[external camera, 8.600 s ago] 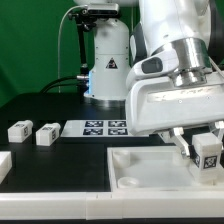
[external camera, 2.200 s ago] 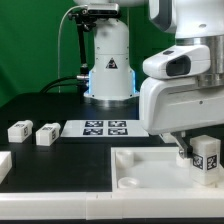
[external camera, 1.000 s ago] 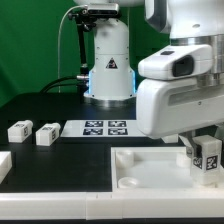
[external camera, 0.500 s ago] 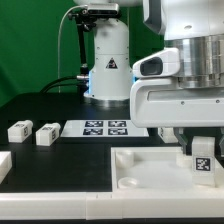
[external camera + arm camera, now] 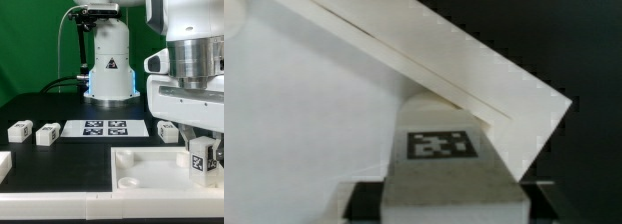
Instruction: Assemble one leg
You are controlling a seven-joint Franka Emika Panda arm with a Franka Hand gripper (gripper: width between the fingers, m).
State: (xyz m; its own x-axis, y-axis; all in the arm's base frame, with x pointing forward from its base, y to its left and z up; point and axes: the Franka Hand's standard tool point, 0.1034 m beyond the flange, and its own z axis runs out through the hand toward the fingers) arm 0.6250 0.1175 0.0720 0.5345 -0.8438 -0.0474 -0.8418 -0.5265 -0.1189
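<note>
My gripper [image 5: 203,147] is shut on the leg [image 5: 203,160], a small white block with a black-and-white marker. It holds the leg upright over the near right corner of the large white panel [image 5: 150,170]. In the wrist view the leg [image 5: 441,150] sits between my dark fingers [image 5: 367,200], with its far end against the white panel [image 5: 295,100] close to the panel's edge. Whether the leg sits in a corner socket is hidden.
Two more legs [image 5: 20,130] [image 5: 46,134] lie at the exterior view's left, and another [image 5: 167,129] lies behind the panel. A white part [image 5: 3,165] is at the left edge. The marker board [image 5: 105,127] lies mid-table before the robot base [image 5: 108,60].
The hand has turned about its vertical axis with the leg in it, staying over the same corner. The leg's marker face has turned. The leg behind the panel came into view.
</note>
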